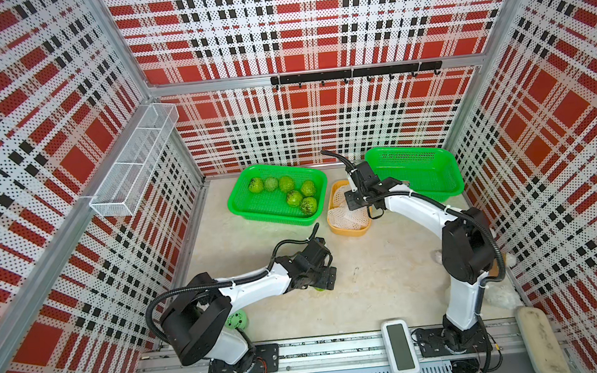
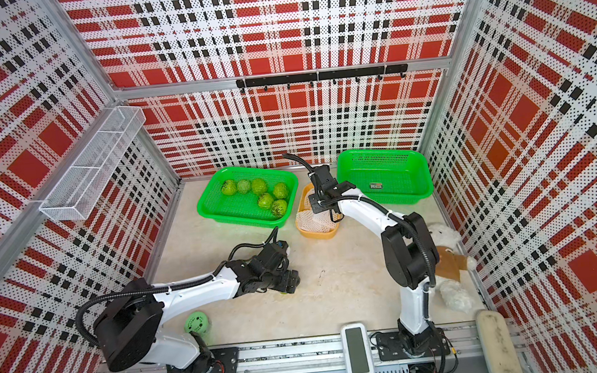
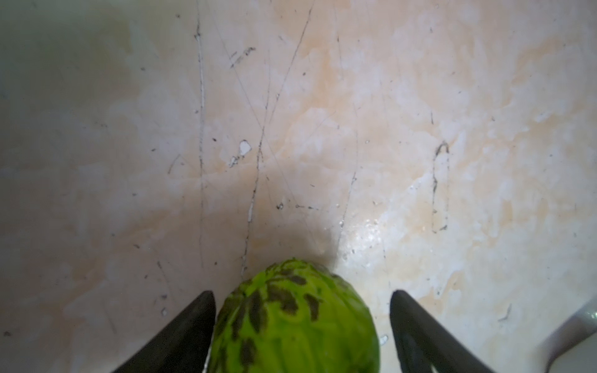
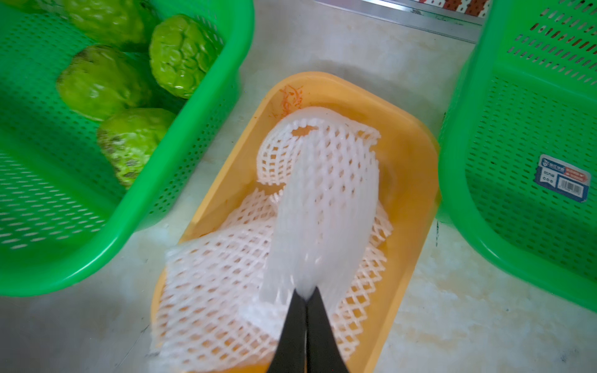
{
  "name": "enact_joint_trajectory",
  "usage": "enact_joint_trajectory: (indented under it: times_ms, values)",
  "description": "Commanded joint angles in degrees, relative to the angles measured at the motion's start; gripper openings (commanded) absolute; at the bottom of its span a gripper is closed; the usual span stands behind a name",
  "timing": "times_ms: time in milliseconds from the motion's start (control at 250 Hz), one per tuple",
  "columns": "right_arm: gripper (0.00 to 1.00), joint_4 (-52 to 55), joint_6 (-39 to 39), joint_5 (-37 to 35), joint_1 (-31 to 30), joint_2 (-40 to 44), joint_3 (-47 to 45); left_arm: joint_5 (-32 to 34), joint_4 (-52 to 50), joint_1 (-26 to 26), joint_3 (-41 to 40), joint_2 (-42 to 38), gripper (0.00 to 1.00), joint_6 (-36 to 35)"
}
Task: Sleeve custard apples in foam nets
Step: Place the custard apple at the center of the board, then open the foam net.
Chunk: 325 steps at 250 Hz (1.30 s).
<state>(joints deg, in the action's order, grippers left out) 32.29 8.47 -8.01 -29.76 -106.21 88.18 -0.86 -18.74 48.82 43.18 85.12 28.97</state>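
Note:
Several custard apples (image 1: 286, 195) (image 2: 259, 196) (image 4: 181, 55), bumpy and green, lie in the left green basket (image 1: 234, 202). One more custard apple (image 3: 297, 323), with dark patches, rests on the table between the fingers of my left gripper (image 3: 302, 293) (image 1: 320, 285). That gripper is open, with a gap showing beside one finger. My right gripper (image 4: 306, 298) is shut on a white foam net (image 4: 326, 200), pinching its edge above the yellow tray (image 4: 410, 193) (image 1: 349, 231). More foam nets (image 4: 219, 274) lie crumpled in that tray.
An empty green basket (image 1: 414, 173) (image 4: 517, 161) stands right of the tray. A round green thing with holes in its top lies by the left arm's base. A white plush bear (image 2: 447, 255) sits behind the right arm. A white device (image 1: 399, 348) rests on the front rail.

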Motion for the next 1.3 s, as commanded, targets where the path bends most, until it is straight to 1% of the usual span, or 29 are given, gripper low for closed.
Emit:
enact_joint_trajectory:
  times_ms: [0,116,180,240,344,404,488,588,636,688,696,728,776,844,948,1080,1189,1217,1297]
  values:
    - [0.0,-2.75,-3.11,3.62,-0.55,5.45,-1.8,-4.44,1.2,-1.12,2.07,-3.36,0.99,-0.11]
    - [0.0,-3.97,-5.66,7.71,-0.64,9.87,-4.26,-7.28,-1.36,-3.09,4.38,-8.3,0.99,-0.74]
    - [0.0,-5.43,-8.39,12.76,-0.74,12.42,-6.02,-10.86,-1.93,-5.08,5.18,-11.62,0.99,-1.61]
    - [0.0,-7.23,-10.89,19.41,-0.71,15.19,-7.91,-15.03,-2.28,-7.44,6.15,-14.62,0.99,-2.66]
    - [0.0,-8.63,-15.26,31.13,-0.77,18.98,-9.88,-23.82,-1.16,-12.53,7.53,-20.46,0.99,-3.57]
    - [0.0,-9.6,-16.79,37.22,-0.74,21.01,-10.75,-26.32,-0.4,-15.53,7.93,-23.6,1.0,-3.15]
    - [0.0,-10.19,-18.67,44.38,-0.82,23.15,-11.54,-30.02,0.0,-21.16,8.99,-25.98,0.99,-0.92]
    - [0.0,-9.81,-21.01,50.59,-0.9,24.98,-12.15,-33.09,-0.19,-27.65,10.12,-27.24,0.94,2.07]
    - [0.0,-9.24,-22.03,53.08,-0.93,25.64,-12.26,-34.57,0.79,-29.86,9.78,-28.15,0.92,2.72]
    - [0.0,-7.7,-23.07,55.66,-0.95,25.95,-11.84,-36.78,3.17,-31.04,8.94,-29.54,0.89,2.91]
    - [0.0,-7.4,-23.24,56.02,-0.99,25.97,-11.68,-37.4,3.82,-32.33,8.72,-29.74,0.89,3.02]
    - [0.0,-6.18,-23.81,57.26,-0.98,25.84,-11.25,-40.15,7.07,-33.43,7.71,-30.73,0.88,3.38]
    - [0.0,-4.07,-24.65,59.23,-1.09,25.61,-10.3,-43.76,10.92,-33.85,6.83,-31.9,0.87,3.52]
    - [0.0,-0.56,-26.58,61.72,-1.44,25.22,-8.82,-46.53,10.74,-33.94,7.97,-32.33,0.86,0.92]
    - [0.0,5.79,-30.46,66.0,-2.18,24.48,-6.2,-48.76,10.3,-33.88,9.95,-31.36,0.85,-1.99]
    - [0.0,10.88,-33.14,67.93,-2.78,24.56,-4.06,-49.86,10.74,-33.86,11.33,-30.16,0.82,-3.96]
    - [0.0,9.92,-31.73,66.92,-2.8,25.63,-4.3,-53.52,10.92,-33.32,12.05,-28.87,0.74,-4.52]
    - [0.0,9.69,-31.44,66.6,-2.84,25.76,-4.33,-54.24,10.96,-33.17,12.1,-28.93,0.69,-4.61]
    - [0.0,7.85,-29.63,64.81,-2.78,26.14,-4.56,-55.31,10.83,-32.74,11.7,-30.18,0.61,-4.95]
